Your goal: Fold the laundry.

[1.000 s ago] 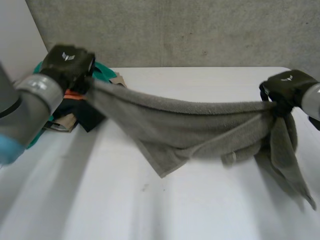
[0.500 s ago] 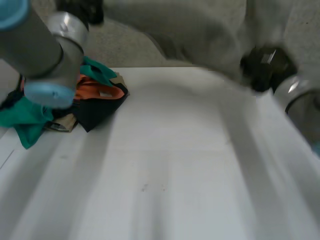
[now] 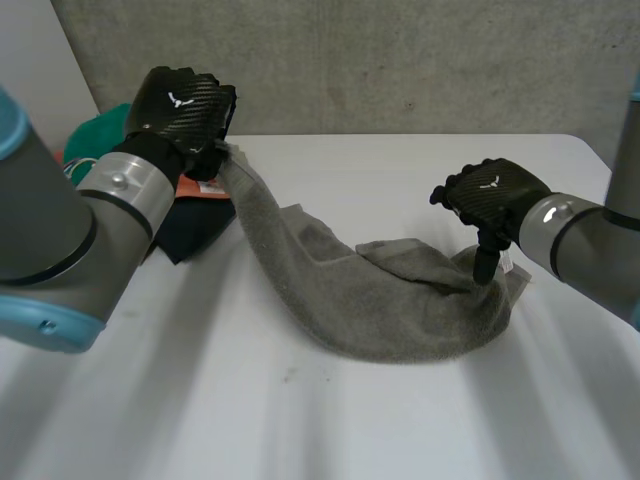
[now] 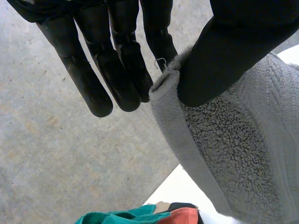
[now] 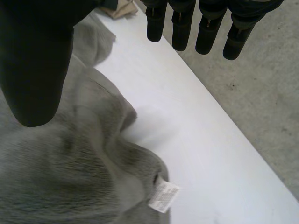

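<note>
Grey towel (image 3: 390,310) lies bunched across the middle of the desk (image 3: 330,430). One end is lifted toward the far-left corner, the other is crumpled nearer the right edge. It is not flat: ridges and folds run through it, and a care label (image 5: 163,196) sticks out at the crumpled end.

My left hand (image 3: 183,103) pinches the lifted corner between thumb and fingers (image 4: 119,70), up off the desk. The cloth slopes from there down to the surface. My right hand (image 3: 492,195) sits over the crumpled end with its fingers (image 5: 208,28) straight and apart from the thumb, gripping nothing. The thumb tip looks close to the cloth, but I can't tell if it touches.

A pile of other clothes (image 3: 185,215), teal, orange and dark, sits at the far-left corner, just beside the left hand and the raised end of the towel.

My read is that this is early: the step is spreading the towel flat, and nothing is folded yet. To do it well I'd get the right hand onto a true corner by the label, taking one layer at the hem and not a fistful of the middle. Then I'd draw the hands apart along the desk until that edge goes taut and lay it down clear of the pile. The left pinch looks shallow on the hem, so a hard tug could slip it. I'd go gently.
</note>
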